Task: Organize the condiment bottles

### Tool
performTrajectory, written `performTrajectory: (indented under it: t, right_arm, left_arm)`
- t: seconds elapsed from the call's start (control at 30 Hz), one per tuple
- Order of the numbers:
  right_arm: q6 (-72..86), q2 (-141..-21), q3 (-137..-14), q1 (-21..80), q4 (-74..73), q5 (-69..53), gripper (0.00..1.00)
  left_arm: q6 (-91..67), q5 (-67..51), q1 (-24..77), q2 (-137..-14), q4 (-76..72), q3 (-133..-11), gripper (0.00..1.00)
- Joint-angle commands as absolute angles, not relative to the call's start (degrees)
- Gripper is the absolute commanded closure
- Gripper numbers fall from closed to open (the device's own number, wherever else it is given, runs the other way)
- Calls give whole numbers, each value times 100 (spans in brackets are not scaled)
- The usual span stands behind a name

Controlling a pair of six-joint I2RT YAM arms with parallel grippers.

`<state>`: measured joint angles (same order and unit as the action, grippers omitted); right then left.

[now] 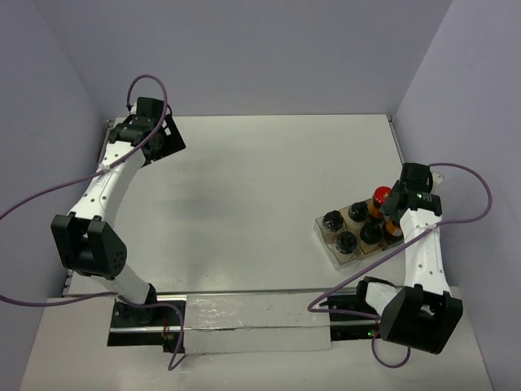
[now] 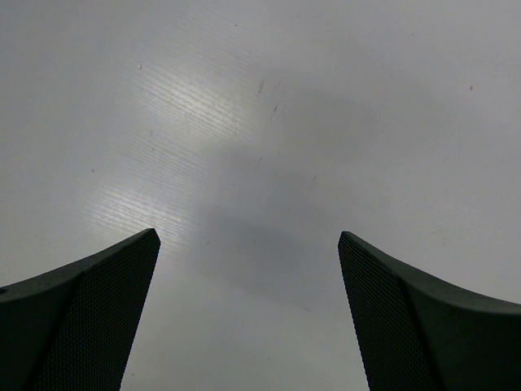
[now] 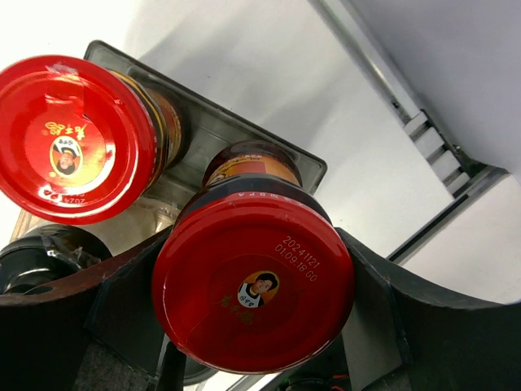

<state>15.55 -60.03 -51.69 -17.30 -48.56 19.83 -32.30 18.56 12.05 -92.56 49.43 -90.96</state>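
While right gripper point(image 3: 256, 303) pinches red-capped jar point(image 3: 254, 281) by its sides (cap facing camera), jar stands at tray point(image 3: 244, 138) corner, seemingly inside it, beside second red-capped jar point(image 3: 73, 138). Left gripper point(image 2: 248, 326) spread wide above table point(image 2: 244, 122), far left.

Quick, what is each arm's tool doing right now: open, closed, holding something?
Left tool: open, holding nothing.
Right tool: closed on a red-capped jar.
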Motion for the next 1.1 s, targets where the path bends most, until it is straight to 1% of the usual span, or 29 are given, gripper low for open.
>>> performTrajectory:
  t: [0.0, 0.03, 0.07, 0.1, 0.23, 0.27, 0.3, 0.37, 0.43, 0.47, 0.6, 0.73, 0.9, 1.0, 1.07]
  right_arm:
    - [1547, -5937, -5005, -1784, -4328, 2092, 74]
    - [1547, -5948, -4979, -1784, -4318, 2078, 74]
    - [1547, -5950, -4955, -1784, -4289, 2081, 71]
    - [1547, -5950, -4929, -1791, -4261, 2083, 65]
    - [1547, -6012, -4861, -1787, -4216, 2092, 55]
    - [1547, -6014, -4850, -1790, -4207, 2086, 51]
    - [1547, -6020, -4828, -1786, -4203, 2069, 44]
    - [1547, -6015, -4853, -1793, -4215, 2039, 24]
    - [1547, -5953, -4945, -1793, -4271, 2033, 14]
    - [1547, -5921, -5019, -1791, -4312, 2030, 11]
    - [1547, -5769, -5454, -1793, -4537, 2014, 5]
    - [1547, -5642, -6113, -1787, -4814, 1907, 4]
    - [1547, -5630, -7140, -1751, -5060, 1203, 3]
    - [1547, -5993, -7899, -1264, -5352, 944, 0]
    - [1547, -6267, -8380, -337, -5464, 1322, 0]
  left_arm:
    - [-3172, 1648, 1143, -9366, 4806, -9403, 1]
    - [-3166, 1644, 1143, -9369, 4808, -9404, 1]
    - [-3164, 1630, 1136, -9369, 4801, -9398, 1]
    - [-3164, 1626, 1134, -9363, 4792, -9382, 0]
    - [-3155, 1626, 1122, -9305, 4770, -9328, 1]
    - [-3155, 1623, 1116, -9299, 4764, -9314, 0]
    - [-3155, 1617, 1115, -9296, 4764, -9306, 0]
    - [-3155, 1617, 1107, -9276, 4758, -9294, 1]
    - [-3155, 1604, 1107, -9266, 4768, -9309, 1]
    - [-3157, 1598, 1107, -9262, 4772, -9318, 1]
    - [-3164, 1565, 1107, -9221, 4781, -9325, 1]
    - [-3173, 1533, 1107, -9128, 4819, -9320, 0]
    - [-3216, 1479, 1107, -8977, 4877, -9308, 0]
    - [-3266, 1336, 1107, -8842, 4843, -9179, 0]
    - [-3304, 1242, 1107, -8746, 4802, -9123, 1]
